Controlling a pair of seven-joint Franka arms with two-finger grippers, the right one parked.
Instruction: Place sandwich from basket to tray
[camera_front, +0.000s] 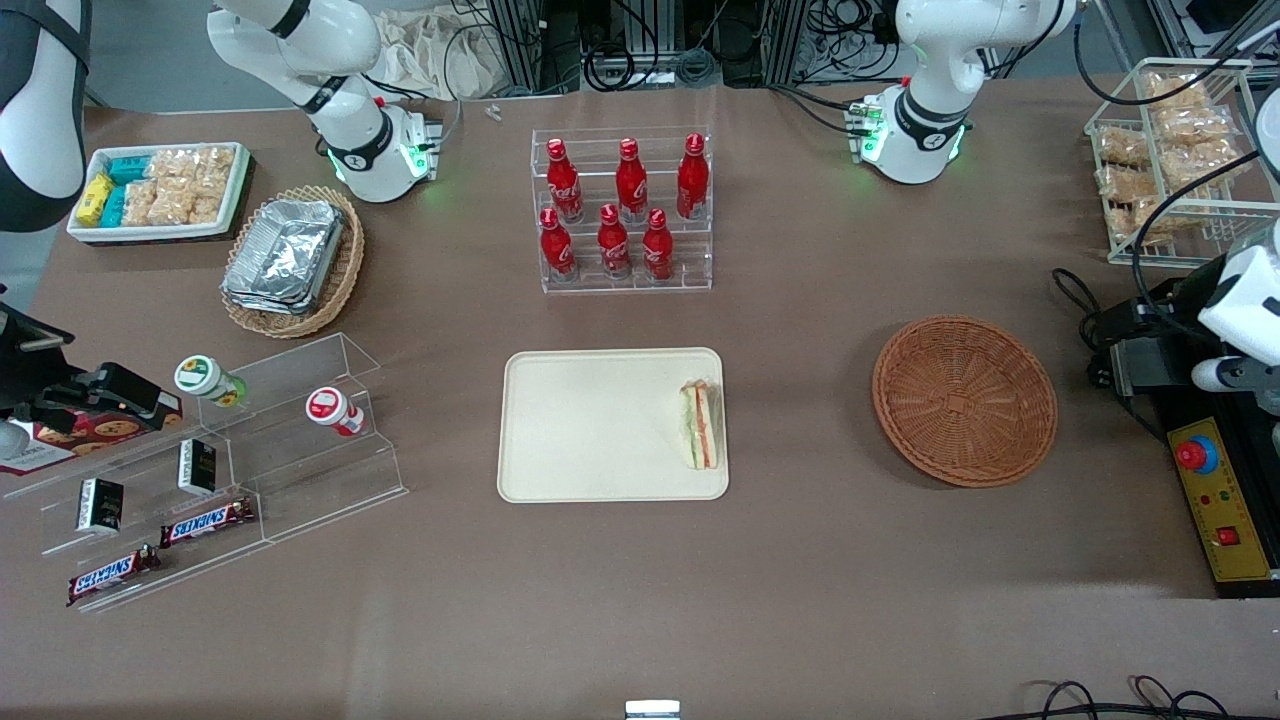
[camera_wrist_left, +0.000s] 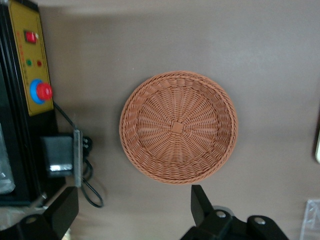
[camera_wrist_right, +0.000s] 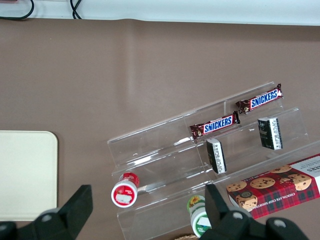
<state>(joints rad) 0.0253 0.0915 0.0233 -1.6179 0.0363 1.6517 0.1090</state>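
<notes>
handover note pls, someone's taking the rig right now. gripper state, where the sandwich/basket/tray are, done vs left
Gripper: open, holding nothing, raised above the table over the basket's edge, near the working arm's end.
Sandwich: lying on the tray, close to the rim on the side facing the basket.
Basket: on the table beside the tray, toward the working arm's end, nothing in it.
Done: the sandwich is out of the basket and on the tray, released.
Left: nothing on the transfer itself, as far as the views show; at most park the left arm.
</notes>
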